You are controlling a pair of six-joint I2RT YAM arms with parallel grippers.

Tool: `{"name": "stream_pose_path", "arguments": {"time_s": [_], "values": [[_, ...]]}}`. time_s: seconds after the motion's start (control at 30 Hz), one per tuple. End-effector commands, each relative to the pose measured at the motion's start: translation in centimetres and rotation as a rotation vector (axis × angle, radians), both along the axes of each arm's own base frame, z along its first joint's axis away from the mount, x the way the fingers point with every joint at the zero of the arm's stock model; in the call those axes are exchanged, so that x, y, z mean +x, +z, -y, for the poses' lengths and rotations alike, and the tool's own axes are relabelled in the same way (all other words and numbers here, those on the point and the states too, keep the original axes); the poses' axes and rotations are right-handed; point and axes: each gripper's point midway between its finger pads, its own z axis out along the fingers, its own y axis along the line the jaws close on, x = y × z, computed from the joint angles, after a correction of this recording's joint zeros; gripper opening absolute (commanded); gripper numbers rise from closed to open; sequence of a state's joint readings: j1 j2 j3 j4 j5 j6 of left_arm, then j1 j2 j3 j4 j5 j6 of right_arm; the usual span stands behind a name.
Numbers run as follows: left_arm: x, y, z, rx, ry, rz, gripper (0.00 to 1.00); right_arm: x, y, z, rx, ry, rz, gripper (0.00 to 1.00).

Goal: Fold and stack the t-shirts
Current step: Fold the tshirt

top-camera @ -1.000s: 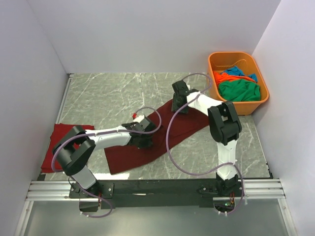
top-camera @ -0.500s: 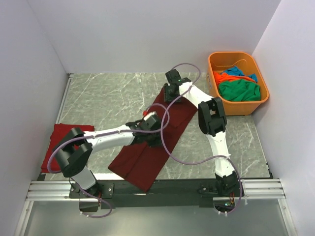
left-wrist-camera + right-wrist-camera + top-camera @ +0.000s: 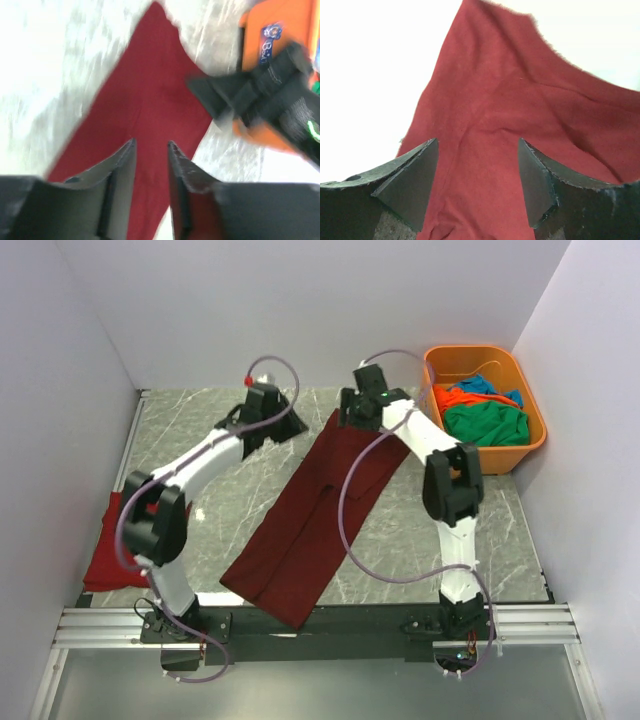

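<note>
T-shirt (image 3: pixel 320 510) now lies free on table (image 3: pixel 190 415): left gripper (image 3: pixel 151 145) swung off it, jaws narrowly parted, empty; right gripper (image 3: pixel 477 144) jaws wider, empty.

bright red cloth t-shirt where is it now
Top view: the bright red cloth t-shirt lies at the near left, by the left wall, partly hidden by the left arm, apart from the dark maroon cloth t-shirt mid-table.
</note>
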State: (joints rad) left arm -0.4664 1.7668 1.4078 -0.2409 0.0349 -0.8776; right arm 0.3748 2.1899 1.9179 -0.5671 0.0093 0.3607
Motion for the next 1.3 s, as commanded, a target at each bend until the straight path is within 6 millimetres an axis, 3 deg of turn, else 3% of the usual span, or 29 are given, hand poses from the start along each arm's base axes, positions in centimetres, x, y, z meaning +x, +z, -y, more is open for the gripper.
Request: {"name": "stream_pose_path", "arguments": {"time_s": [0.0, 0.03, 0.1, 0.17, 0.2, 0.23, 0.47, 0.5, 0.57, 0.63, 0.67, 0.7, 0.83, 1.07, 1.27], "values": [[4.7, 1.2, 0.2, 0.010, -0.145, 0.138, 0.42, 0.1, 5.0, 3.0, 0.048, -0.154, 0.111, 0.71], [5.3, -1.1, 0.9, 0.003, -0.215, 0.105, 0.43, -0.3, 4.7, 3.6, 0.050, -0.172, 0.104, 0.71], [7.6, -2.3, 1.2, 0.039, -0.283, 0.143, 0.51, -2.0, 3.3, 5.1, 0.057, -0.205, 0.060, 0.70], [8.0, -2.9, 2.1, 0.036, -0.389, 0.175, 0.56, -3.5, 2.2, 6.3, 0.072, -0.222, 0.043, 0.70], [8.9, -1.6, 2.7, 0.031, -0.426, 0.218, 0.57, -3.7, 1.9, 7.3, 0.084, -0.246, 0.039, 0.70], [8.9, -3.9, 3.1, 0.036, -0.468, 0.176, 0.58, -3.9, 1.6, 7.5, 0.100, -0.245, 0.038, 0.70], [10.4, -5.4, 5.2, 0.009, -0.593, 0.209, 0.61, -6.6, -3.1, 10.5, 0.104, -0.304, -0.058, 0.70], [10.6, -6.9, 5.3, 0.016, -0.588, 0.181, 0.61, -6.8, -3.4, 10.8, 0.108, -0.316, -0.061, 0.70], [11.3, -7.1, 5.3, 0.024, -0.581, 0.175, 0.61, -7.2, -4.2, 11.1, 0.125, -0.321, -0.078, 0.70], [11.6, -8.9, 5.5, 0.034, -0.582, 0.147, 0.61, -7.4, -4.6, 11.3, 0.128, -0.328, -0.086, 0.69], [12.0, -8.4, 5.7, 0.035, -0.582, 0.162, 0.61, -7.5, -5.0, 11.3, 0.127, -0.328, -0.094, 0.69], [12.0, -9.6, 5.9, 0.034, -0.589, 0.142, 0.61, -7.5, -5.1, 11.3, 0.129, -0.332, -0.098, 0.67], [12.4, -10.5, 6.4, 0.039, -0.596, 0.141, 0.63, -7.6, -5.8, 11.2, 0.128, -0.334, -0.114, 0.61], [12.6, -11.5, 7.5, 0.036, -0.618, 0.153, 0.62, -6.9, -6.8, 11.2, 0.118, -0.340, -0.134, 0.40], [13.0, -12.7, 8.3, 0.036, -0.617, 0.156, 0.60, -6.4, -7.3, 11.3, 0.102, -0.348, -0.143, 0.28]]}}
